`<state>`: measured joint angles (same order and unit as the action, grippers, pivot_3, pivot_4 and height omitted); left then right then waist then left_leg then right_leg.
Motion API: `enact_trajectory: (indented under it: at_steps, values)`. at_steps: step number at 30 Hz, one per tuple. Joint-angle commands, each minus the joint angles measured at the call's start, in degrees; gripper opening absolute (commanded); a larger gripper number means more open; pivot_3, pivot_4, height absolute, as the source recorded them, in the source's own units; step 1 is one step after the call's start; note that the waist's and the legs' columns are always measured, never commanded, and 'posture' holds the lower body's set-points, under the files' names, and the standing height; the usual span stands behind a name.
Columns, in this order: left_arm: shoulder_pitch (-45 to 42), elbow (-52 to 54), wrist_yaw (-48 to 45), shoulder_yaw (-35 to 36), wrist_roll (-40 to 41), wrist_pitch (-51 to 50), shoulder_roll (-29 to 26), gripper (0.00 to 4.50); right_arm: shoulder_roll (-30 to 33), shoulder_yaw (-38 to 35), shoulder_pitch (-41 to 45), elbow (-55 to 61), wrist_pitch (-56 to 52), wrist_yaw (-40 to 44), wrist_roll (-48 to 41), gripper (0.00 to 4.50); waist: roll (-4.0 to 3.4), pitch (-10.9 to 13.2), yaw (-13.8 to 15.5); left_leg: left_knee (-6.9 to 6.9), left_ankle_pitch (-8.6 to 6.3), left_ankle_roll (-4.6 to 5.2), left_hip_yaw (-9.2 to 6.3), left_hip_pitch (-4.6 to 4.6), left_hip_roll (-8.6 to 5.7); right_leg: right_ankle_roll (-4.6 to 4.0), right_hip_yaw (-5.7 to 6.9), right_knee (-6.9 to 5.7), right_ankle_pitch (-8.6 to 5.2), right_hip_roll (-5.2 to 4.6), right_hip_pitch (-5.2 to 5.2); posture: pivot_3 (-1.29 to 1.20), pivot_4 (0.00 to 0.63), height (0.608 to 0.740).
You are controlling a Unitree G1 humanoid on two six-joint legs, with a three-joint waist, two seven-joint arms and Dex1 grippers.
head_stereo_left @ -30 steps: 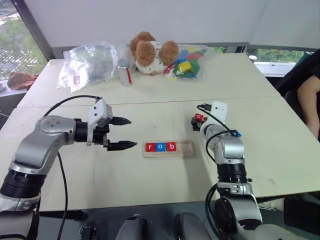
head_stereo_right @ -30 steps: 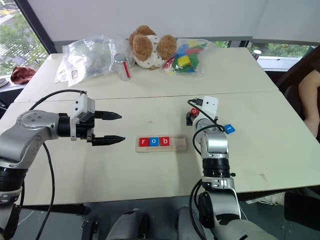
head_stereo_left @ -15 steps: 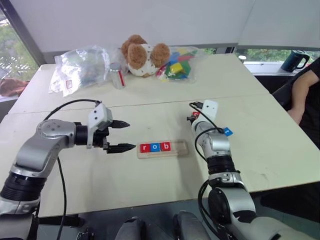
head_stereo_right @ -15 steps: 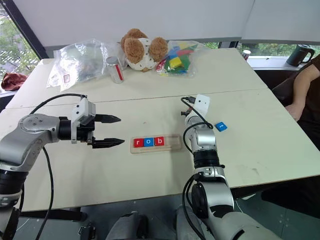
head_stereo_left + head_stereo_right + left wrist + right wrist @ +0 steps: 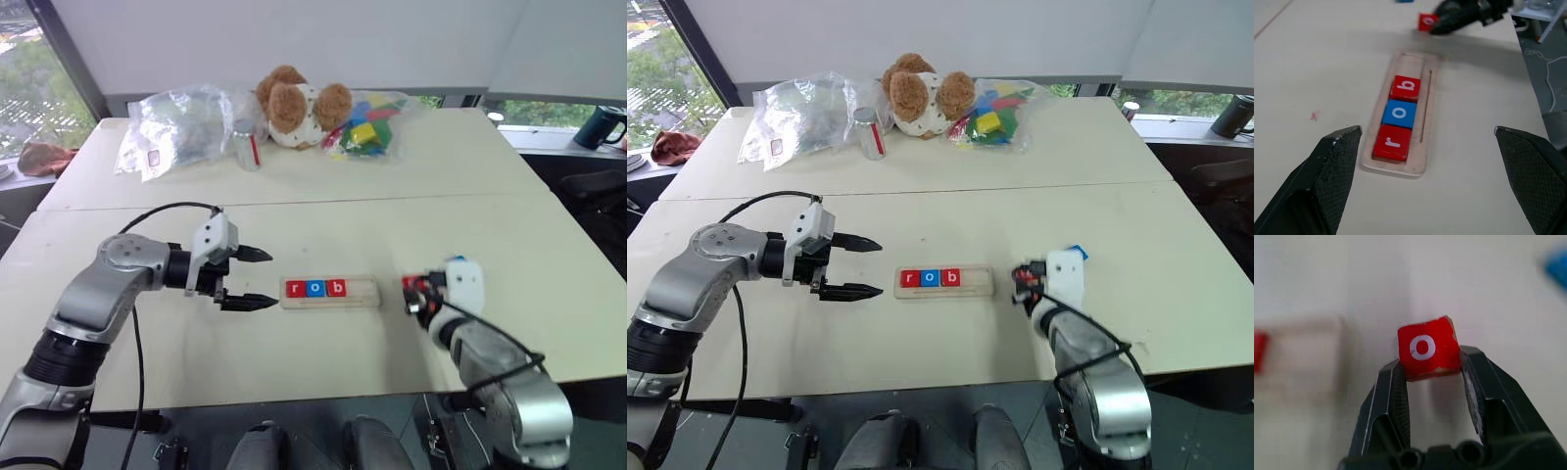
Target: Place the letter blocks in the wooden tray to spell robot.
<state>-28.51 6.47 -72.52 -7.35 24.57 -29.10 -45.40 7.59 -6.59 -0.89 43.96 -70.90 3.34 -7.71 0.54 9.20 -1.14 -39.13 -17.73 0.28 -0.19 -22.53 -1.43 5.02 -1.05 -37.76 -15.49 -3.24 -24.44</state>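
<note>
Your table [image 5: 490, 176]: stuffed dog [image 5: 299, 103], plastic bags and can along far edge.

Wooden tray [image 5: 329, 292] at table centre; red r [image 5: 1393, 142], blue o [image 5: 1400, 113], red b [image 5: 1405, 88] seated from its left end (two slots bare).

Your left gripper [image 5: 258, 278] just left of tray, fingers spread, holding nothing.

Your right gripper [image 5: 1435, 369] right of tray, pinching red o block [image 5: 1427, 347].

Blue block [image 5: 1077, 253] just beyond right gripper (letter unreadable).
</note>
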Motion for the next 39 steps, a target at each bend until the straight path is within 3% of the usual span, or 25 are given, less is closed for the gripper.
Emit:
enact_trajectory:
  at_steps: [1, 2, 3, 5, 7, 8, 10, 12, 15, 18, 20, 23, 30, 39]
  values:
    - [-1.57, -0.59, -1.32, -0.3, -0.77, 1.71, -0.08, 4.5, -4.32, -1.93, -0.32, 2.25, -2.05, -2.19, -0.43, 1.11, 0.0, 0.0, 0.08, 0.0, 0.0, 0.0, 0.0, 0.11, 0.0, 0.0, 0.0, -0.03, 0.0, 0.0, 0.1, 0.0, 0.15, 0.74]
    - [-1.73, -0.92, -1.54, -0.54, -1.03, 1.9, -0.09, 4.5, -5.13, -2.28, -0.06, 1.15, -1.3, -2.85, 0.04, 1.11, 0.01, -0.01, 0.11, 0.0, 0.0, -0.01, -0.02, 0.14, 0.02, 0.0, 0.01, -0.05, 0.0, 0.01, 0.12, 0.0, 0.15, 0.74]
    - [-1.82, -1.11, -1.67, -0.68, -1.15, 2.04, -0.11, 4.5, -6.07, -2.85, 0.27, 0.29, -0.96, -3.38, 0.25, 2.16, 0.01, -0.01, 0.12, 0.0, 0.01, -0.01, -0.04, 0.15, 0.02, 0.0, 0.01, -0.07, 0.0, 0.02, 0.13, 0.0, 0.15, 0.74]
    - [-1.96, -1.54, -1.99, -0.77, -1.35, 2.31, -0.15, 4.5, -7.01, -3.13, 0.74, -0.98, -0.53, -4.22, 0.7, 3.05, 0.01, -0.01, 0.13, 0.0, 0.01, -0.02, -0.05, 0.16, 0.02, 0.0, 0.02, -0.08, 0.0, 0.02, 0.13, 0.0, 0.15, 0.74]
    - [-1.91, -1.5, -2.25, -0.62, -1.39, 2.21, -0.35, 4.5, -7.11, -2.22, 0.99, -0.86, -0.72, -4.49, 0.86, 4.22, 0.02, -0.01, 0.18, 0.0, 0.01, -0.02, -0.04, 0.16, 0.02, 0.0, 0.02, -0.07, 0.0, 0.02, 0.13, 0.0, 0.15, 0.74]
    - [-1.9, -1.52, -2.37, -0.55, -1.45, 2.18, -0.38, 4.5, -7.04, -1.93, 1.08, -0.75, -0.78, -4.51, 0.82, 4.42, 0.02, -0.01, 0.33, 0.0, 0.01, -0.02, -0.04, 0.15, 0.01, 0.0, 0.02, -0.05, 0.0, 0.02, 0.13, 0.0, 0.15, 0.74]
    - [-1.87, -1.41, -2.54, -0.28, -1.44, 1.87, -0.51, 4.5, -3.61, -1.89, 1.93, 0.11, 1.11, -2.63, 0.59, 4.42, 0.03, -0.02, 0.45, 0.0, 0.01, -0.02, -0.05, 0.12, 0.01, 0.0, 0.03, -0.03, 0.0, 0.0, 0.14, 0.0, 0.15, 0.74]
    - [-1.65, -1.31, -2.87, 0.01, -1.34, 1.67, -0.88, 4.5, 5.51, -1.0, 3.07, 0.19, 9.93, 4.91, 0.07, 4.42, -0.02, 0.01, 0.37, -0.01, 0.01, -0.02, -0.03, 0.1, -0.02, 0.0, 0.02, 0.02, 0.0, -0.02, 0.14, 0.0, 0.15, 0.74]
    - [-1.43, -1.18, -4.22, 0.03, -1.09, 1.5, -1.85, 4.5, 20.93, -3.17, 3.93, -6.69, 25.61, 24.61, -5.16, 4.42, -0.02, 0.04, 0.27, -0.02, -0.03, 0.06, 0.05, 0.09, -0.09, 0.0, 0.05, 0.13, 0.0, 0.0, 0.18, 0.0, 0.15, 0.74]
    - [-1.37, -0.92, -5.87, -0.23, -0.94, 1.43, -2.93, 4.5, 32.02, -6.42, 4.97, -16.65, 36.48, 44.66, -12.22, 4.42, -0.01, 0.05, 0.27, 0.02, -0.05, 0.09, -0.03, 0.16, 0.12, 0.01, 0.13, 0.31, 0.0, 0.3, 0.37, 0.0, 0.15, 0.74]
    - [-1.26, -0.6, -6.91, -0.28, -1.03, 1.45, -3.72, 4.5, 39.77, -4.35, 6.96, -26.48, 44.46, 56.48, -11.79, 4.42, -0.01, 0.06, 0.31, 0.06, -0.09, 0.16, -0.09, 0.16, 0.27, 0.0, 0.1, 0.42, -0.01, 0.47, 0.41, 0.0, 0.15, 0.74]
    - [-0.92, -0.08, -7.56, 0.04, -0.93, 1.35, -4.47, 4.5, 46.3, 0.69, 11.86, -39.51, 54.82, 68.26, -9.35, 4.42, -0.02, 0.08, 0.29, 0.04, -0.11, 0.19, -0.03, 0.15, 0.27, 0.0, 0.04, 0.49, -0.01, 0.45, 0.42, 0.0, 0.15, 0.74]
    - [2.64, 3.8, -5.27, 2.52, -0.03, -0.41, -5.88, 4.5, 46.99, 11.0, 26.88, -65.74, 72.61, 80.68, -1.47, 4.42, -0.03, 0.09, 0.25, -0.01, -0.11, 0.18, 0.01, 0.17, 0.28, -0.01, 0.0, 0.47, 0.0, 0.3, 0.42, 0.0, 0.15, 0.74]
    - [7.97, 8.73, -1.76, 5.58, 1.39, -2.81, -7.43, 4.5, 41.18, 15.62, 34.99, -79.84, 80.76, 83.43, 2.28, 4.42, -0.04, 0.1, 0.44, 0.0, -0.07, 0.1, 0.02, 0.11, 0.2, -0.01, 0.03, 0.44, 0.0, 0.04, 0.34, 0.0, 0.15, 0.74]
